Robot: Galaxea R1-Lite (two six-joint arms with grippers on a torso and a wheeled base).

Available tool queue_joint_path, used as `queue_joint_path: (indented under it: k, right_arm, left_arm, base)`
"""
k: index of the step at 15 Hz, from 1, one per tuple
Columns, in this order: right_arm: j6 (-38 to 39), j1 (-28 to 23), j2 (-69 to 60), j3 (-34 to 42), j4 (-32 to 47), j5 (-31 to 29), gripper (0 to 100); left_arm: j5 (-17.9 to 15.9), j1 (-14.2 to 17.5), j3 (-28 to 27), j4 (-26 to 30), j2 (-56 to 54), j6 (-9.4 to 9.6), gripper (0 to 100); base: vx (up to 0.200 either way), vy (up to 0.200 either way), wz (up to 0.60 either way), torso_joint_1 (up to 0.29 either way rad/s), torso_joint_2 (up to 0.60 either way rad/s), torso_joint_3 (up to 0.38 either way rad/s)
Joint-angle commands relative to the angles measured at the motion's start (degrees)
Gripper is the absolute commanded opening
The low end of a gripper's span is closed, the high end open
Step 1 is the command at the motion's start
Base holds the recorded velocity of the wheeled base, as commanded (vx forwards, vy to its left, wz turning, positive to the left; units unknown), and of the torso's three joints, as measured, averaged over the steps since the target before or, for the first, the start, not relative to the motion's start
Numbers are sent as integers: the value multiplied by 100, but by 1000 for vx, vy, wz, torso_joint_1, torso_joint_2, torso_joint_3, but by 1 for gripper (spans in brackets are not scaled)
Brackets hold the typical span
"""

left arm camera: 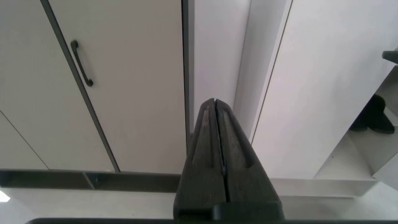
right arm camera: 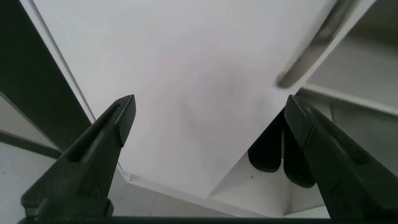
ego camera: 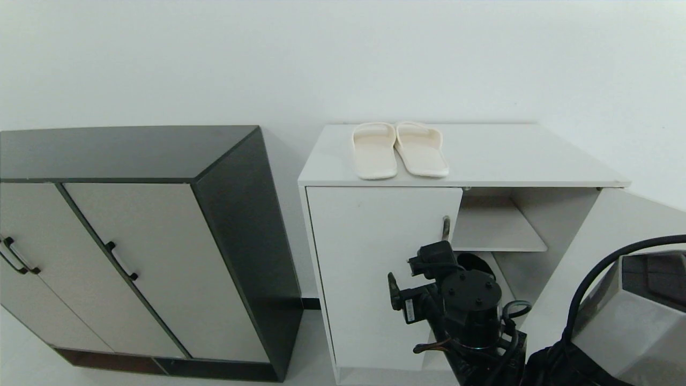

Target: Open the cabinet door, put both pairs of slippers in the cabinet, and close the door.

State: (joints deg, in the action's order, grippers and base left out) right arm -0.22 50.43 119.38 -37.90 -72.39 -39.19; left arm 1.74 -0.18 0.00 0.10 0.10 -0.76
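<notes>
Cream slippers (ego camera: 375,155), the pair not yet stowed, lie side by side on the cabinet top (ego camera: 509,155), above the right hand (right arm camera: 210,104) and a little to its left. That hand is spread wide and empty. It is held close before the closed door (ego camera: 375,268) of the white cabinet, with the door's handle (right arm camera: 317,43) just above it. Just past the hand on its right, in the lower compartment, sit the dark slippers (right arm camera: 277,152). I judge that one pair is done and that fetching the second is the step in hand. The left hand (left arm camera: 214,106) is pressed together on nothing, low before the gap between the white cabinet and the black cabinet (ego camera: 241,241).

The next move likely calls for raising the right hand past the handle and over the front edge of the top. It would then close on the cream pair, whose near ends lie almost at that edge. The top overhangs the doors, so a straight rise close to the door risks catching underneath. Room is best to the hand's right, where the bay is open and a bare shelf (ego camera: 496,230) sits above the dark pair. The open door (ego camera: 579,268) stands out farther right and bounds any swing that way.
</notes>
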Motion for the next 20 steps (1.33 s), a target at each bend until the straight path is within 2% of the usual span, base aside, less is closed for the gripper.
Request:
queue_joint_path:
  k: [1, 15, 20]
  right_arm:
    - [-4, 10, 6, 2, -12, -1, 100]
    - [-136, 19, -38, 46, -223, 96, 100]
    - [-119, 19, -29, 46, -320, 114, 100]
  left_arm:
    - [1, 1, 0, -1, -1, -4, 0]
    - [1, 1, 0, -1, -1, -21, 0]
    - [1, 1, 0, -1, -1, -21, 0]
  base:
    - [0, 0, 0, 198, -500, -305]
    - [0, 0, 0, 234, -550, -317]
    - [0, 0, 0, 187, -407, -221]
